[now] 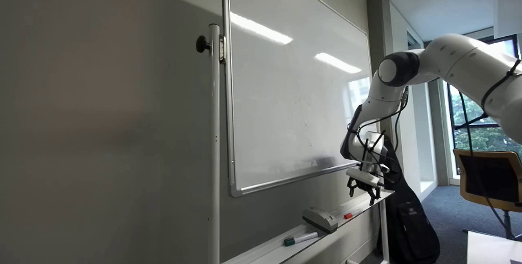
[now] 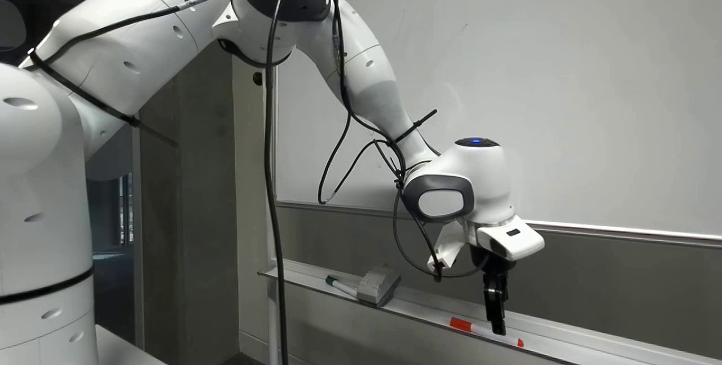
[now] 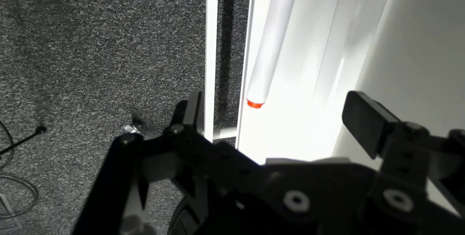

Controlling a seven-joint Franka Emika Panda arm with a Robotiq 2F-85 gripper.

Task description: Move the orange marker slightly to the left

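Can see the orange marker [image 3: 271, 42] lying flat on the white tray [image 3: 290, 129], near the grey eraser [image 2: 377, 286] but apart from it, with the orange-red cap [image 2: 461, 324] turned toward the eraser and the small orange-red plug [image 3: 255, 104] turned away. In the wrist view, can make out a slight slant across the tray. Farther from the eraser than that cap, and above tray height, find the black hand [image 3: 273, 100], with fingers [image 3: 365, 124] spread wide apart and nothing in their grip. Just beside the eraser, on the side away from the orange marker, notice a green-capped marker [image 1: 304, 237], with cap facing away from the eraser; cannot tell whether touching it. Above the eraser, in both exterior views, see the whiteboard [image 1: 285, 92], and in front of that the white arm [image 2: 372, 86], hung with black cables [image 2: 268, 128]. Well beyond the eraser, in an exterior view, spot a black bag [image 1: 412, 215] past the orange marker, and farther off a chair [image 1: 499, 174]. Below the eraser's tray, in the wrist view, find grey carpet [image 3: 109, 46].
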